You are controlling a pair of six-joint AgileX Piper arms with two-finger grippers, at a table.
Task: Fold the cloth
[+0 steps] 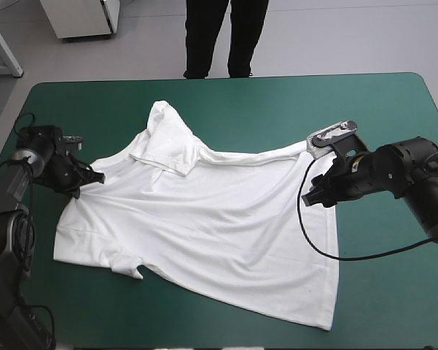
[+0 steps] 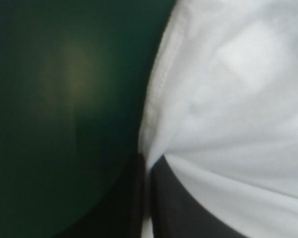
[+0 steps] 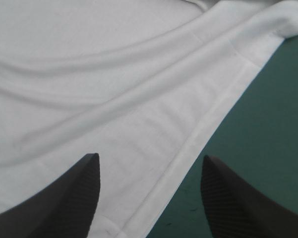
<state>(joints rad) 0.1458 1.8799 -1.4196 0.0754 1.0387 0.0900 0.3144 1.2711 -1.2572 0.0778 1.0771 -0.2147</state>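
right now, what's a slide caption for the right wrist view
Open right claw hovers over the hemmed edge of the white T-shirt, one finger above cloth, the other above the teal-green cover.

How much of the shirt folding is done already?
Barely started. The T-shirt lies spread on the teal-green table, rumpled, with no neat fold yet. The left jaws pinch its edge; the right jaws stand open over its hem. All the folding remains.

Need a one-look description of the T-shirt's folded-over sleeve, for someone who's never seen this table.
On the teal-green table, the white T-shirt lies spread across the middle. The folded sleeve is its peak on the far side, nearer the left gripper. Unlike the other sleeve at the near-left corner, it is doubled back over the shirt's body.
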